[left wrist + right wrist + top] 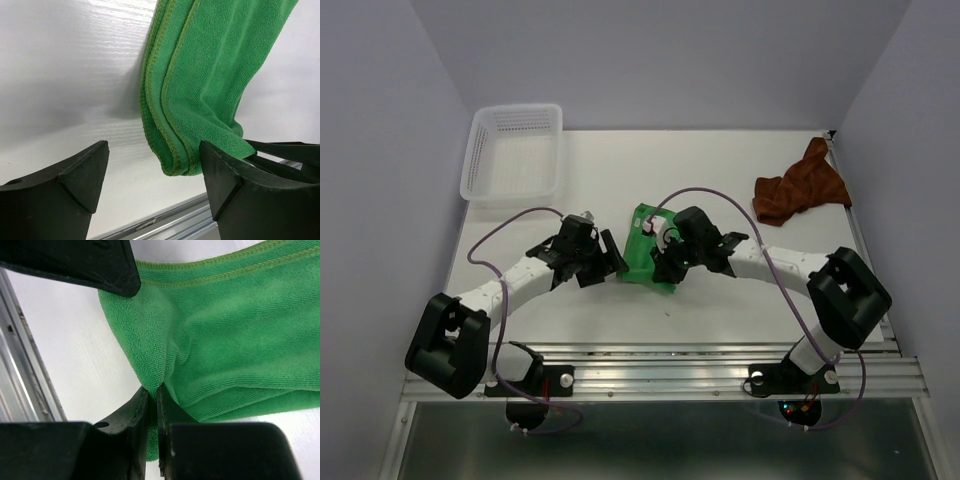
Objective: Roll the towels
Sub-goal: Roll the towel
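Note:
The bright green towel (642,255) lies folded at the middle of the table (740,300), its near end lifted. My right gripper (666,262) is shut on a pinch of that near edge; the right wrist view shows the green towel (240,330) squeezed between the closed fingers of the right gripper (152,395). My left gripper (611,262) stands open just left of it. In the left wrist view the folded end of the green towel (200,75) hangs inside the left gripper (152,160), close against the right finger. The rust-brown towel (800,190) lies crumpled at the far right.
A white mesh basket (513,150) stands at the far left corner. An aluminium rail (720,360) runs along the table's near edge, just below both grippers. Grey walls close in the table on the left, the right and the far side.

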